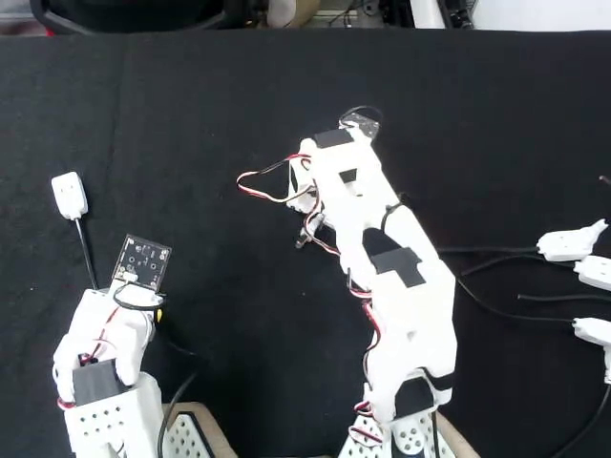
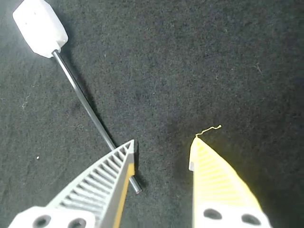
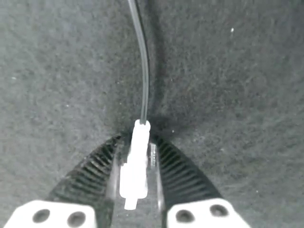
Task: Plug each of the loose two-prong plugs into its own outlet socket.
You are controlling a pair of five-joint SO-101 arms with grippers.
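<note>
Right wrist view gives you the right gripper (image 3: 137, 142) clamped on a white plug (image 3: 134, 171), cord (image 3: 142, 61) running out ahead of the fingertips; left wrist view, your left gripper (image 2: 164, 142) spread apart, an outlet socket ahead past one fingertip; high view adds white cord ends (image 1: 573, 243) well apart from both grippers.

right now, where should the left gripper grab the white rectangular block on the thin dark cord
Grip the white rectangular block across its long flat sides, probably from above: it lies flat, and its thin dark cord would likely slip.
</note>
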